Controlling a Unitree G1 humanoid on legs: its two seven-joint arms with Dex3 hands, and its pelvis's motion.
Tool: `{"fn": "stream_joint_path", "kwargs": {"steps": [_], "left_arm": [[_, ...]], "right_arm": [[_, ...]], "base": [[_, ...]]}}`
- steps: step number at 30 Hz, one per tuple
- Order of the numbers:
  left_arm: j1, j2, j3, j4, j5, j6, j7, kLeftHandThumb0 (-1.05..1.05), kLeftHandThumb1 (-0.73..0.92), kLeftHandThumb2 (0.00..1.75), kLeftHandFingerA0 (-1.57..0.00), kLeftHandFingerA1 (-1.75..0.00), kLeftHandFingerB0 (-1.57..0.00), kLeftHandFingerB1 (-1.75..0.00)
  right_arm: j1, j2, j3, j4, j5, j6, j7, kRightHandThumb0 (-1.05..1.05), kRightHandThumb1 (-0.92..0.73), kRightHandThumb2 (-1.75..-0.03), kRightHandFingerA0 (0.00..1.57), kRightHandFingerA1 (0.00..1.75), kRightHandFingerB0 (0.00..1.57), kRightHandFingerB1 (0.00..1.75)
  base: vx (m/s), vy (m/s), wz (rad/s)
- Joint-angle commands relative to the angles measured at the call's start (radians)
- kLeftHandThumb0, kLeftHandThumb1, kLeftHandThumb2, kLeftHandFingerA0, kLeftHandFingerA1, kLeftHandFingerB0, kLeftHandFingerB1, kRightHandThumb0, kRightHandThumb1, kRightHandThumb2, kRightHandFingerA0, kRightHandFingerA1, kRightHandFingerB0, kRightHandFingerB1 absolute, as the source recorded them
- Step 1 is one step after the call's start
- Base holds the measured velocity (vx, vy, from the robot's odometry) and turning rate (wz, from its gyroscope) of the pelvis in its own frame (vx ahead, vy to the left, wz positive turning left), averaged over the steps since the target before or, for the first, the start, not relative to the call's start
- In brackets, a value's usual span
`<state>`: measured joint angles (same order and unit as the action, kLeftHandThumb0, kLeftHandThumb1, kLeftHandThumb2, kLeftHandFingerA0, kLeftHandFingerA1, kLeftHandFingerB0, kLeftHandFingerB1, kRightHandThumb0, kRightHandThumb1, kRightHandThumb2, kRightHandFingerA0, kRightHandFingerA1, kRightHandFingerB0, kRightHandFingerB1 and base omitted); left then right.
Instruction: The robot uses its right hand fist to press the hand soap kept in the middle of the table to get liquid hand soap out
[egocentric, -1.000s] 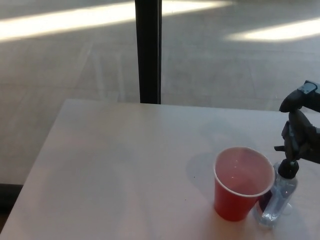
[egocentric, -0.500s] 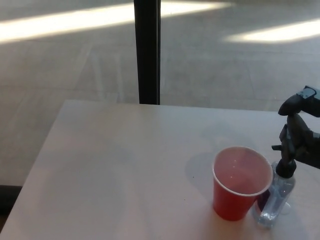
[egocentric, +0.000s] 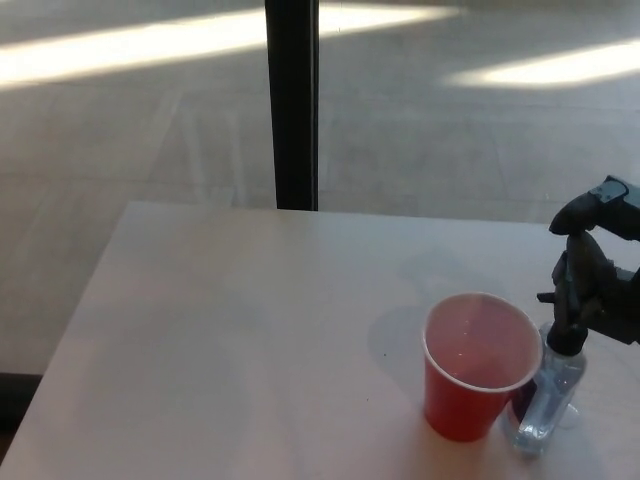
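From the head view you look down on a pale counter (egocentric: 250, 330) that fills the lower part of the frame, with a grey floor (egocentric: 450, 130) beyond its far edge and a dark upright post (egocentric: 291, 100) rising behind it. Bright bands of light lie across the floor at the top of the picture.

Your task's thing, the soap bottle (egocentric: 545, 395), stands at the right side of the counter near the front edge, not at its centre. It is a small clear bottle with a dark pump on top, and it stands upright. A red cup (egocentric: 478, 368) stands just to its left, touching or almost touching it, and hides part of the bottle's lower left side. The cup is upright and open, and you can see its pinkish inside with a white rim.

Your right robot hand (egocentric: 592, 280) comes in from the right edge, directly above the bottle. Its black fingers are curled in together, fist-like, and they hold nothing. The underside of the robot hand sits on or right at the pump head; you cannot tell whether the pump is pushed down.

Your left robot hand does not show in this view.
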<state>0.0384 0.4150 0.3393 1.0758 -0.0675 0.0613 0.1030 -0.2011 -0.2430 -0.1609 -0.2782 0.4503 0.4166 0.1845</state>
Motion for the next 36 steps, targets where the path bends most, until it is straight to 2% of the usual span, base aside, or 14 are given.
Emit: {"fn": "stream_joint_path", "kwargs": {"steps": [1,4,5,9,10,11,12,15,20,25,31,36], "left_arm": [[0.001,0.007,-0.007,-0.008,0.001,0.013,0.011,-0.24,0.39,0.91,-0.73,-0.88,-0.56,-0.78],[-0.007,0.008,-0.002,0.012,-0.005,0.006,0.011,-0.24,0.39,0.92,-0.72,-0.88,-0.54,-0.78],[-0.009,0.008,-0.001,0.011,-0.007,0.011,0.008,-0.22,0.39,0.93,-0.69,-0.86,-0.47,-0.74],[-0.013,0.012,-0.006,0.024,-0.003,0.004,0.003,-0.24,0.39,0.91,-0.69,-0.86,-0.53,-0.77],[-0.011,0.011,-0.005,0.018,-0.005,0.007,0.003,-0.24,0.39,0.92,-0.68,-0.85,-0.51,-0.76],[-0.013,0.010,-0.002,0.019,-0.007,0.008,0.003,-0.24,0.39,0.93,-0.69,-0.86,-0.51,-0.76],[-0.013,0.010,-0.003,0.019,-0.007,0.009,0.005,-0.24,0.39,0.93,-0.71,-0.87,-0.51,-0.76],[-0.018,0.014,-0.008,0.031,-0.001,-0.003,0.002,-0.23,0.41,0.91,-0.71,-0.86,-0.52,-0.76],[-0.022,0.014,-0.001,0.039,-0.009,-0.001,0.001,-0.23,0.40,0.92,-0.70,-0.87,-0.51,-0.76],[-0.017,0.011,-0.005,0.022,-0.004,0.005,0.015,-0.25,0.41,0.92,-0.71,-0.86,-0.52,-0.76],[-0.019,0.013,-0.004,0.031,-0.008,-0.001,0.011,-0.26,0.42,0.92,-0.74,-0.88,-0.52,-0.76],[-0.020,0.014,-0.007,0.034,-0.009,-0.005,0.006,-0.25,0.42,0.92,-0.70,-0.85,-0.52,-0.76]], "right_arm": [[0.065,-0.052,0.028,0.035,-0.045,0.036,0.039,-0.28,-0.70,-0.96,1.00,1.75,0.61,1.67],[0.066,-0.062,0.023,0.038,-0.033,0.035,0.044,-0.28,-0.69,-0.99,1.01,1.75,0.62,1.65],[0.066,-0.064,0.020,0.044,-0.032,0.033,0.045,-0.28,-0.69,-0.99,1.01,1.75,0.63,1.65],[0.080,-0.070,0.025,0.063,-0.046,0.004,0.059,-0.29,-0.69,-0.97,1.01,1.75,0.63,1.60],[0.081,-0.070,0.029,0.059,-0.049,0.011,0.055,-0.29,-0.68,-1.00,0.99,1.75,0.70,1.49],[0.084,-0.068,0.033,0.056,-0.047,0.017,0.051,-0.29,-0.67,-1.00,1.00,1.75,0.72,1.49],[0.087,-0.069,0.038,0.051,-0.051,0.021,0.046,-0.29,-0.70,-0.95,1.00,1.75,0.60,1.62],[0.098,-0.070,0.053,0.039,-0.051,0.037,0.038,-0.28,-0.70,-0.96,0.99,1.75,0.56,1.67],[0.105,-0.064,0.060,0.042,-0.050,0.034,0.032,-0.29,-0.71,-0.93,0.99,1.75,0.57,1.66],[0.115,-0.059,0.069,0.040,-0.051,0.039,0.018,-0.28,-0.69,-0.98,0.98,1.75,0.54,1.67],[0.128,-0.045,0.076,0.056,-0.045,0.020,0.017,-0.28,-0.64,-1.03,1.01,1.75,0.60,1.65],[0.150,-0.045,0.093,0.073,-0.064,-0.019,0.022,-0.29,-0.64,-1.04,1.03,1.75,0.65,1.67]], "base": [[0.00,0.000,0.00],[0.00,0.000,0.00],[0.00,0.000,0.00],[0.00,0.000,0.00],[0.00,0.000,0.00],[0.00,0.000,0.00],[0.00,0.000,0.00],[0.00,0.000,0.00],[0.00,0.000,0.00],[0.00,0.000,0.00],[0.00,0.000,0.00],[0.00,0.000,0.00]]}}
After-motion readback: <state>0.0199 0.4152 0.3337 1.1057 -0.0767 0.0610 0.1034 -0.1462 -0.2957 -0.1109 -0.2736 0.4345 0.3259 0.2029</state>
